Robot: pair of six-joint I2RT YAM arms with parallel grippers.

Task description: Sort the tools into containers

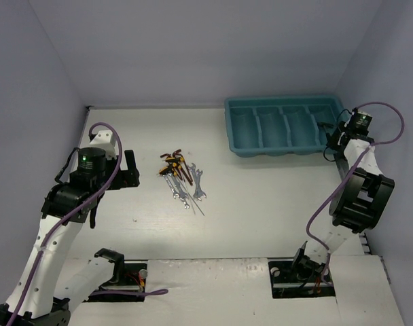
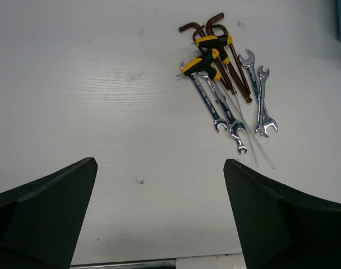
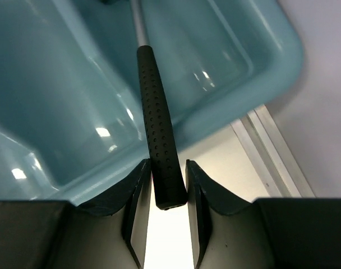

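The right claw (image 3: 165,182) clenches a hammer (image 3: 157,129) by its dimpled black handle over the glossy teal tray (image 3: 271,67), seen best from its wrist. The left claw (image 2: 159,188) gapes near shiny wrenches (image 2: 232,115).

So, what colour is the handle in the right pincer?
It's a black dimpled handle, best in right wrist view.
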